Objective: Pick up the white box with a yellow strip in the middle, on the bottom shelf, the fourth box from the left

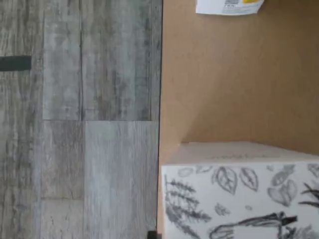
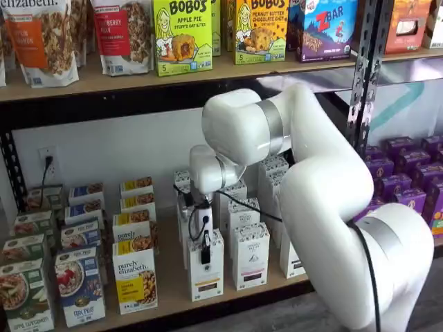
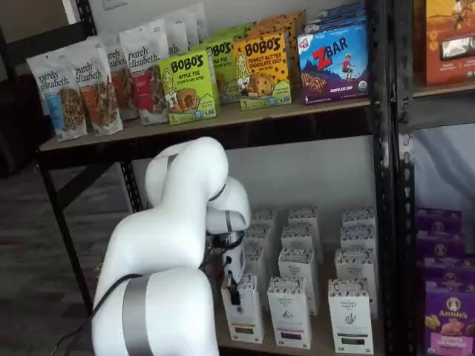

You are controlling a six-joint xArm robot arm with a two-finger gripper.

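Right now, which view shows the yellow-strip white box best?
A shelf view: the white box faces the camera, the gripper before its top. In a shelf view it stands angled. The wrist view cannot settle it.

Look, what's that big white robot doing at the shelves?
The white robot arm is reaching down to the bottom shelf. Its hand hangs right at the front of the white box with the yellow strip, which stands on the shelf. Whether the fingers grip it cannot be told.
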